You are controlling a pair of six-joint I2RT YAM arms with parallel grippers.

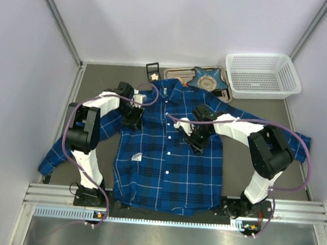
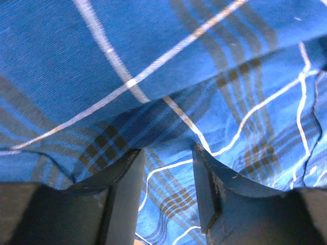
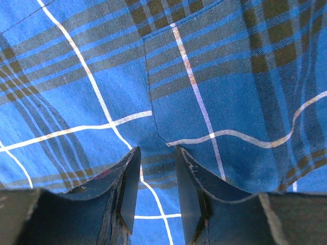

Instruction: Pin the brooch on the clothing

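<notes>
Long-sleeved blue and navy plaid button-up shirt [image 1: 166, 162]: lies flat, front up, on dark grey tabletop [image 1: 99, 84], collar toward the far side, sleeves spread.

Left arm: rises from its base, folds sharply at the elbow, reaches inward. Left gripper [image 1: 131, 114]: points down onto the upper chest near the armpit. Black fingers [image 2: 122, 189] stand partly apart, tips against a raised fold of cloth, nothing clamped between them.

Right arm: mirrors that bend from the other side. Right gripper [image 1: 197, 140]: presses down at the lower edge of the chest pocket [image 3: 204, 66], jaws apart, bare cloth showing in the gap.

Tiny pale gold ornament [image 1: 154, 75]: sits in a small open black box [image 1: 153, 67] beyond the collar, apart from both grippers; too small to confirm as the brooch. Small whitish piece [image 1: 137, 156]: rests on the shirt front, nature unclear.
</notes>
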